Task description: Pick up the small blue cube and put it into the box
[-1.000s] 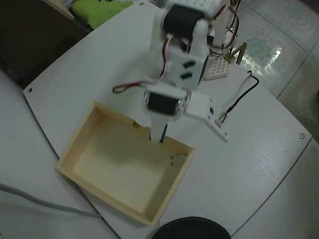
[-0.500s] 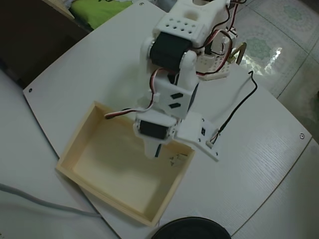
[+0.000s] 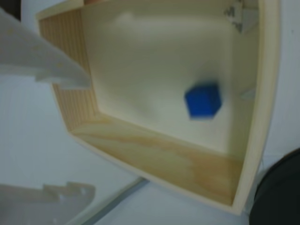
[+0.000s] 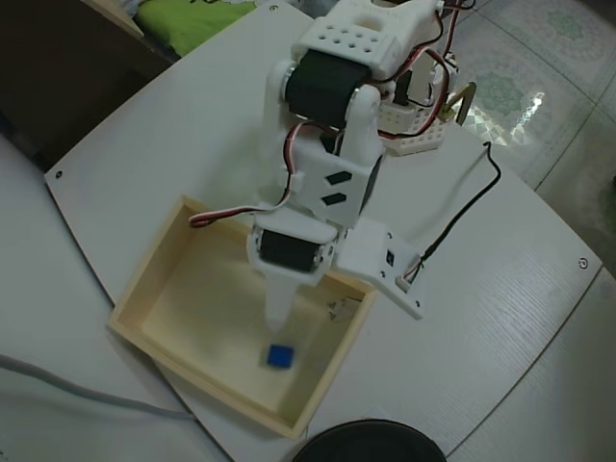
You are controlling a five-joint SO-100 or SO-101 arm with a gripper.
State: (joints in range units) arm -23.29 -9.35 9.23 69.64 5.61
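The small blue cube [image 4: 279,356] lies on the floor of the box [image 4: 144,279], near its lower right wall in the overhead view. It looks slightly blurred in the wrist view [image 3: 202,100]. The box [image 3: 154,157] is a shallow pale wood tray. My gripper [image 4: 344,319] hangs above the box's right part, open, with nothing between its fingers. One narrow finger [image 4: 275,310] points down just above the cube; the wrist camera's mount sticks out past the box's right wall. In the wrist view both white fingers [image 3: 51,63] of the gripper [image 3: 89,136] frame the left edge, wide apart.
A black round object [image 4: 371,443] sits just below the box at the table's front edge. A white perforated block [image 4: 416,133] stands behind the arm. A black cable [image 4: 464,197] trails to the right. A grey cable [image 4: 77,390] crosses at lower left.
The arm swung further over the box and the jaws spread. The blue cube, partly seen before at the gripper's finger, now lies free on the box floor.
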